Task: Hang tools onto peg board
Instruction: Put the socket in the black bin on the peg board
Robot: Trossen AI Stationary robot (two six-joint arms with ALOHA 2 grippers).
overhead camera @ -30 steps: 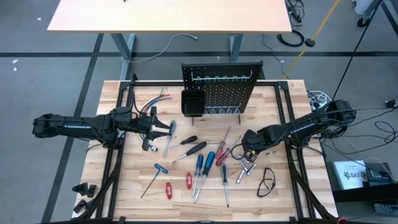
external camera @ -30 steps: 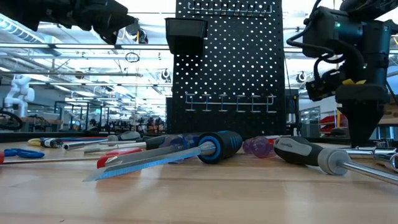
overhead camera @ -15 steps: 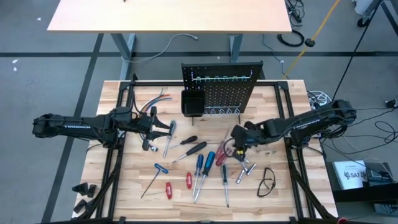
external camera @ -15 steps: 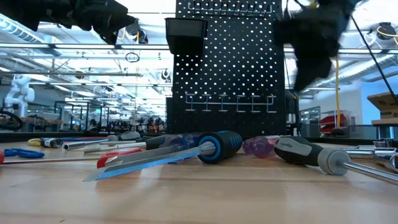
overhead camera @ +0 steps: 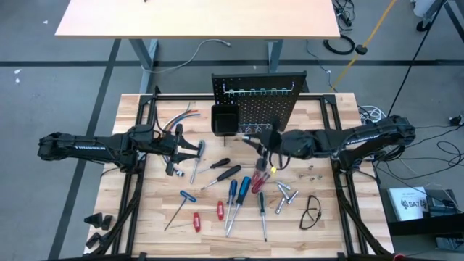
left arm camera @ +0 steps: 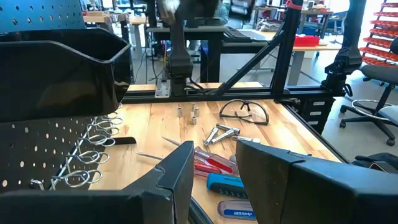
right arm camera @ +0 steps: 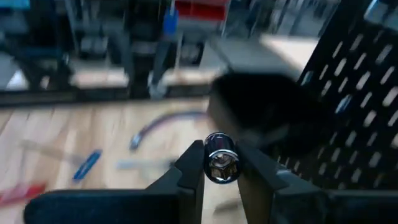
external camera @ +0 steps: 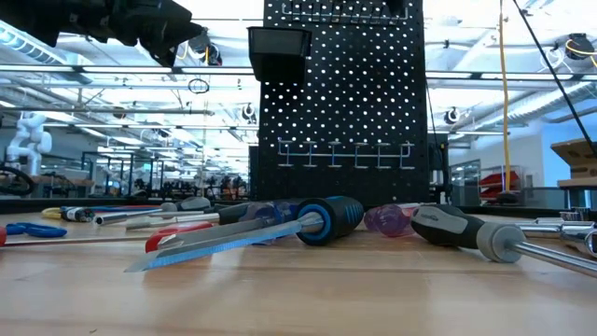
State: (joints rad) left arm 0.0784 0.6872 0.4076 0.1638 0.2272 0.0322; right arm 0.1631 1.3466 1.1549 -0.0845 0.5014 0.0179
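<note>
- We see the table (overhead camera: 145,217), pale wood, carrying all items.
- We see the peg board (overhead camera: 259,98) upright at the table's far edge, its black bin (overhead camera: 224,120) on the front.
- We find the left gripper (overhead camera: 190,148) raised over the table's left half, fingers parted, holding nothing.
- We find the right gripper (right arm camera: 221,165) just in front of the board, near the bin, its fingers pinching a small silver socket (right arm camera: 219,166).
- We see the remaining tools (overhead camera: 235,192) lying loose on the wood before the board.
</note>
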